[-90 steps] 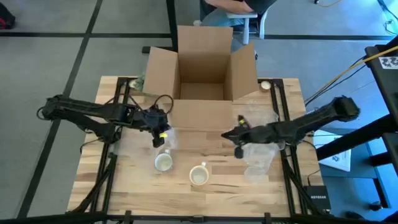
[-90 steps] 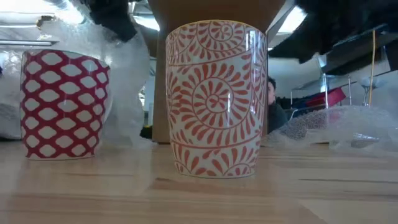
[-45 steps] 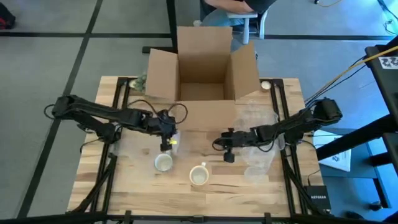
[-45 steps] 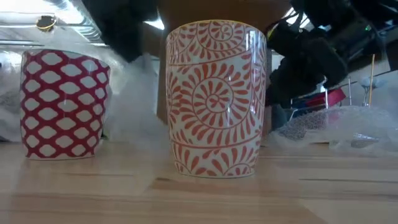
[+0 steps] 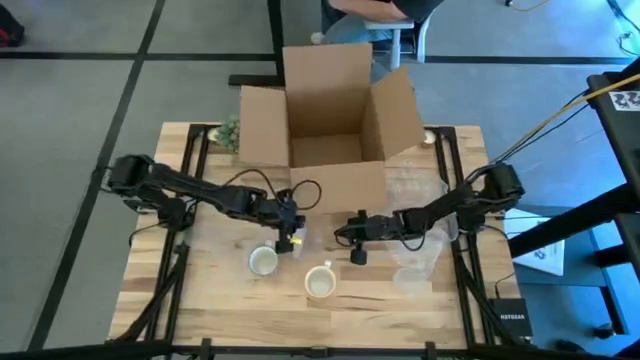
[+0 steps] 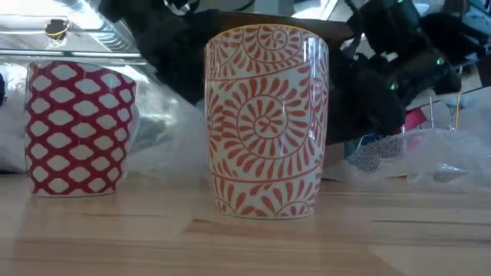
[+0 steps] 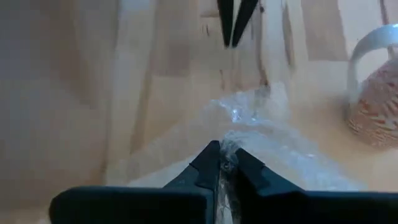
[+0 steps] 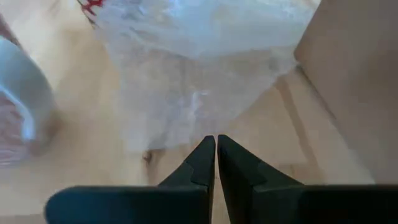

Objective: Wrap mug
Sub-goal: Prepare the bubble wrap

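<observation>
Upright orange-swirl mug (image 6: pixel 266 123), unwrapped

A light wooden tabletop (image 5: pixel 230 300) of joined planks stands on a grey smooth floor (image 5: pixel 80 100) crossed by dark seam lines. Beyond its far edge, a person (image 5: pixel 375 10) sits on a chair, only partly in view. To the right stands a black frame (image 5: pixel 600 215), with yellow and blue cables (image 5: pixel 550 115) running across the floor. In the low view, ceiling lights (image 6: pixel 46 8) glow overhead.
</observation>
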